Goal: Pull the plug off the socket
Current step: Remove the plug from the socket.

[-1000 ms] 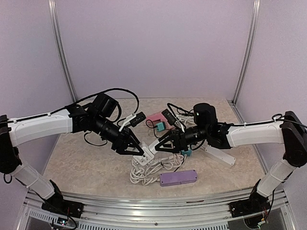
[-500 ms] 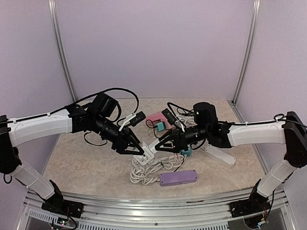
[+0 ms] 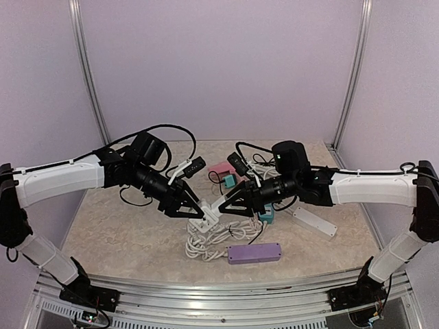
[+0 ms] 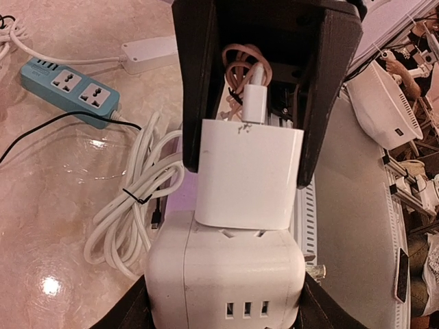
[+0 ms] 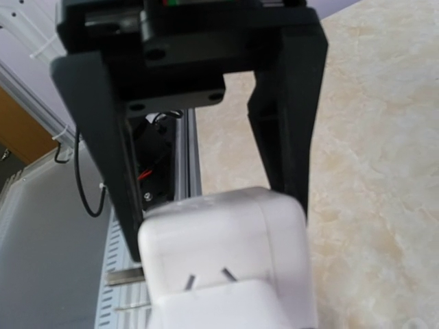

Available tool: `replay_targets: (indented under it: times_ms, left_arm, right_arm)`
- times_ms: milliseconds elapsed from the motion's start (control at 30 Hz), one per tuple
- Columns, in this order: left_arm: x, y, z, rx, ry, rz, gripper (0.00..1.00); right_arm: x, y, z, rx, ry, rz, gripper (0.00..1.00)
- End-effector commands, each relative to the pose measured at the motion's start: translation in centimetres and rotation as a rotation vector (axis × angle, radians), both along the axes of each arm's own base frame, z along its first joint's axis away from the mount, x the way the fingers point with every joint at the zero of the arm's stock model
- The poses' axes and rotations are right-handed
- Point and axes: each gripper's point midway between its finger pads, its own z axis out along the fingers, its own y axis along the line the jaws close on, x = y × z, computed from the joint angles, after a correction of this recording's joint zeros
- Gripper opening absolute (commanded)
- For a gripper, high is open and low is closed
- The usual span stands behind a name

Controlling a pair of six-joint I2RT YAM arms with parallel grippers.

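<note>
over the last second the pair of arms barely moves its shared load in the top view. neither pincer alters its spread.

the left pincer is clenched on the white socket cube, its dark fingers pressing the cube's two sides at the bottom of the left wrist view. the right pincer is grasping the white plug, a square adapter with a short cable looped at its back. it has one black finger on each flank.

the plug stands on the cube's top face, and both seem to hang well above the counter, over the coiled white cable. in the right wrist view two thin metal prongs show between the adapter body and the cube. i judge from this that the plug is partly drawn out and not yet free. the left wrist view shows no clear gap, so the separation must be small.

for the task this means both grips are set and the pull is under way, though most of the recent motion looks like shared drift and not the two parts coming apart. a purple power strip and a blue power strip lie near and are not touched.
</note>
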Motion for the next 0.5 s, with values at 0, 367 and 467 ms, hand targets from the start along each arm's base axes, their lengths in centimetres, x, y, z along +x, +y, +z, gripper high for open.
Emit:
replay_targets:
  times_ms: [0, 367, 467]
  left_arm:
    - [0.7, -0.6, 2.5, -0.077, -0.01, -0.003, 0.12]
    - [-1.3, -0.7, 3.2, -0.116, -0.045, -0.075, 0.12]
    - [-1.8, -0.9, 3.3, -0.116, -0.054, -0.089, 0.12]
  right_arm:
    - [0.1, -0.1, 1.4, -0.001, -0.07, -0.028, 0.0]
    - [-0.2, -0.6, 2.8, 0.07, -0.039, 0.009, 0.0]
    - [-0.4, -1.0, 3.2, 0.102, -0.014, 0.031, 0.0]
